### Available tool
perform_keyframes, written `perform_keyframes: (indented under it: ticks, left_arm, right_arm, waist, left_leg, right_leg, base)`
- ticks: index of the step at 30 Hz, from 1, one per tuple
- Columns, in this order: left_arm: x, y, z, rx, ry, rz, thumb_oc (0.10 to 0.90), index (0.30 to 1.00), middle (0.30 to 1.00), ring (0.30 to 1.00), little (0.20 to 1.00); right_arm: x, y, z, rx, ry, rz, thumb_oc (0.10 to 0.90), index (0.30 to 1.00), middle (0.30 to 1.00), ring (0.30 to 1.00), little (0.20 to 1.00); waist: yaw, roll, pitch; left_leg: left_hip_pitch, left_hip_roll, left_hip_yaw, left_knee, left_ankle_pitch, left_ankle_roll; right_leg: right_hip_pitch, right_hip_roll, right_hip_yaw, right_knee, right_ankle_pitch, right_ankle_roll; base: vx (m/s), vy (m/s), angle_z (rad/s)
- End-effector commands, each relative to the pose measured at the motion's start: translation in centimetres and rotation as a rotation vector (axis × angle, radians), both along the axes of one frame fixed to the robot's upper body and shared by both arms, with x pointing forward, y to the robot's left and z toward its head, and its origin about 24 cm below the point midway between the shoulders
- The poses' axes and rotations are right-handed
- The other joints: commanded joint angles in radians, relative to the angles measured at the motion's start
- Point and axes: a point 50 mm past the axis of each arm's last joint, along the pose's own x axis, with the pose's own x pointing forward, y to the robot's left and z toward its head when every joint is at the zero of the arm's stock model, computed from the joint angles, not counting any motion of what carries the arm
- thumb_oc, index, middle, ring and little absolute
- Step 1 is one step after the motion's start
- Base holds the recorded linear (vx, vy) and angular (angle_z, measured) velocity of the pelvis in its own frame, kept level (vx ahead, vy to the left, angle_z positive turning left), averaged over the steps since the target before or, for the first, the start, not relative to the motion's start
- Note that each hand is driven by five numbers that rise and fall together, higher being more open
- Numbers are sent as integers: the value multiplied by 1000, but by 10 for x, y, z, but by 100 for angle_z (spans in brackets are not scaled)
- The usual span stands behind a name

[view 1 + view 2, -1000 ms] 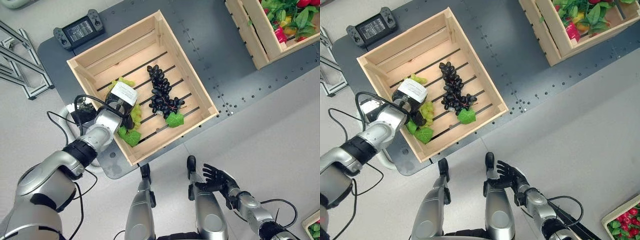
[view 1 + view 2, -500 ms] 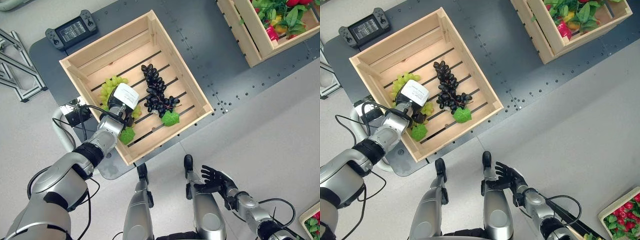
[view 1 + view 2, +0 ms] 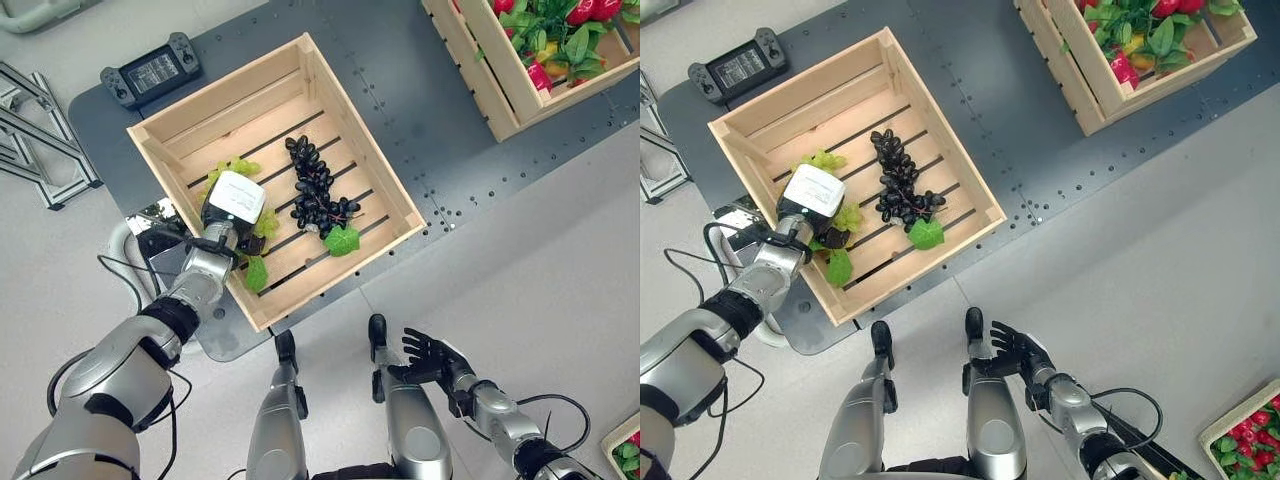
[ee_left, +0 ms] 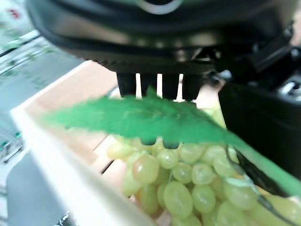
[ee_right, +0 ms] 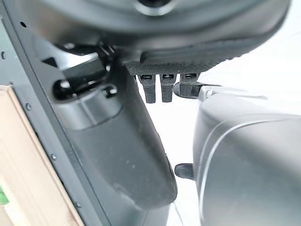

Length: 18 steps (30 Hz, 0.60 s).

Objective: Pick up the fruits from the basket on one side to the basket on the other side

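Left hand over the green grapes, shifted toward the crate's 9 o'clock wall since a second ago.

Left eye view: left hand [image 3: 232,205] sits over the green grapes [image 3: 232,168] in the near crate [image 3: 352,118]; black grapes [image 3: 318,188] lie at its 3 o'clock.
Left wrist view: the grapes' leaf crosses the fingers; their grip cannot be told.
Right eye view: right hand [image 3: 1016,351] idle at 6 o'clock, fingers spread; far crate [image 3: 1077,100] at 1 o'clock.
Step judged: grasping; next, clear the crate.
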Motion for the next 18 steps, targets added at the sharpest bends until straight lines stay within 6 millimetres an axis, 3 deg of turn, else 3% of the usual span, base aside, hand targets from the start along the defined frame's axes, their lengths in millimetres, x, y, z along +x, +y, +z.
perform_keyframes:
  ticks: [1,6,11,13,15,18]
  left_arm:
    - [-11,35,67,-105,-412,-41,400,300,300,300,300]
    - [-40,30,64,-311,-607,-186,400,300,300,300,300]
    - [-66,18,63,-530,-778,-339,400,300,300,300,300]
    - [-78,11,57,-828,-846,-407,400,300,300,300,300]
    - [-91,1,49,-951,-904,-478,400,300,300,300,300]
    - [-106,-4,53,-1080,-980,-565,400,300,300,300,300]
  right_arm:
    - [-16,-11,-1,34,-51,-122,800,900,900,900,900]
    - [-28,-13,-2,49,-82,-206,800,900,900,900,900]
    - [-28,-10,7,68,-153,-263,800,900,900,900,900]
    - [-27,-7,13,76,-195,-285,800,900,900,900,900]
    - [-27,-5,19,92,-236,-317,800,900,900,900,900]
    - [-26,-5,30,102,-304,-330,800,900,900,900,900]
  waist:
    - [40,-10,-58]
    - [64,5,-115]
    - [77,9,-171]
    - [82,8,-198]
    - [87,7,-224]
    - [89,5,-262]
  left_leg:
    - [14,-56,-18,71,-113,20]
    - [78,-53,-38,1,-101,14]
    - [131,-50,-46,-61,-85,7]
    - [153,-51,-51,-80,-83,7]
    - [174,-51,-56,-97,-81,6]
    - [195,-50,-55,-108,-84,3]
  right_leg:
    - [5,8,-5,36,-34,-14]
    - [73,7,-23,-10,-39,-14]
    - [127,3,-34,-61,-26,-11]
    - [149,0,-39,-76,-22,-9]
    - [170,-4,-44,-90,-17,-5]
    - [200,-13,-47,-117,-3,3]
  base:
    - [36,-10,10]
    - [61,-24,9]
    - [50,-21,14]
    - [41,-24,0]
    - [54,-31,4]
    - [45,-24,9]
